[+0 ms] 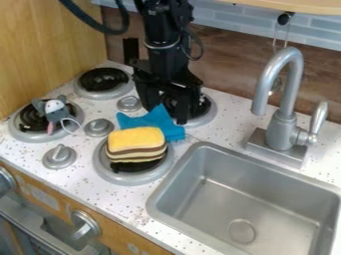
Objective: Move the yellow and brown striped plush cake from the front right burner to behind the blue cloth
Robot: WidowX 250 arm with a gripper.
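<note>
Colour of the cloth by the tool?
The cloth is plain blue; best seen in the camera view.

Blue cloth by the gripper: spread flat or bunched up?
Bunched up: the blue cloth rises to a peak at the gripper. Its front edge is partly hidden behind the yellow-topped striped block.

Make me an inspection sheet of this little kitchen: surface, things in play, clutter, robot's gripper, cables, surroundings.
Surface: speckled white counter with four burners and a sink.
Job's things: blue cloth right at the gripper; yellow-and-brown striped object on the front burner, against the cloth.
Clutter: plush mouse on the left burner.
Gripper: hanging low at the cloth; grip unclear.
Cables: black cable looping beside the arm, above the counter.
Surroundings: faucet, wooden side panel.
</note>
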